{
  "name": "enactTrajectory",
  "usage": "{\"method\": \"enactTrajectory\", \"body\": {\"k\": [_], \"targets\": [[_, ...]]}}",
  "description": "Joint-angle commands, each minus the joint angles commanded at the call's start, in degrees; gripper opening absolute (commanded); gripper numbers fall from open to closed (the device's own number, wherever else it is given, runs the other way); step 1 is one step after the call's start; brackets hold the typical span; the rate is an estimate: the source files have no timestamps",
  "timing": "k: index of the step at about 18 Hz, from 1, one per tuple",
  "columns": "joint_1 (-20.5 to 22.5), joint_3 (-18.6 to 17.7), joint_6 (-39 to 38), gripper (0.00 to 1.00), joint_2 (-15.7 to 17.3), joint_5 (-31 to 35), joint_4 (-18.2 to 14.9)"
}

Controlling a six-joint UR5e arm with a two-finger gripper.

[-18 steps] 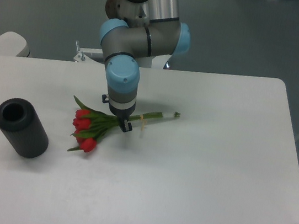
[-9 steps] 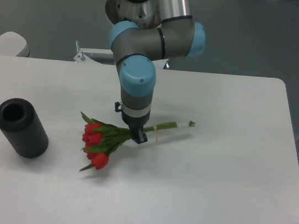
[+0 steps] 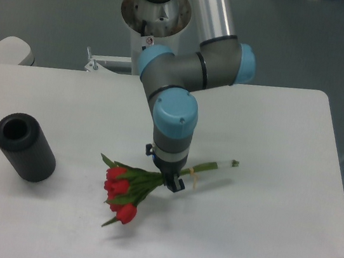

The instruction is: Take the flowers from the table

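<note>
Flowers (image 3: 126, 190), clamped at the stems in the closed gripper (image 3: 171, 181), have shifted right and toward the camera across the table (image 3: 271, 156) since a second ago, suggesting the grasp holds and pickup is underway.

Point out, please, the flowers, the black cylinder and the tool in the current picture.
flowers (image 3: 126, 190): fixed camera view, on the red tulip heads.
black cylinder (image 3: 30, 151): fixed camera view, on its dark side wall.
tool (image 3: 172, 182): fixed camera view, at its tip, closed on the stems.
</note>
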Motion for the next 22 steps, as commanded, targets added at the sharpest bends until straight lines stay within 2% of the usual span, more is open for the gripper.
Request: {"method": "enactTrajectory", "body": {"k": [3, 6, 7, 22], "targets": [[0.0, 3.2, -1.6, 0.00, -2.3, 0.0, -1.2], [0.0, 8.6, -1.7, 0.00, -4.6, 0.4, -6.8], [0.0, 9.5, -1.7, 0.00, -5.1, 0.4, -7.5], [1.5, 9.8, -1.6, 0.00, -5.7, 0.5, -6.8]]}}
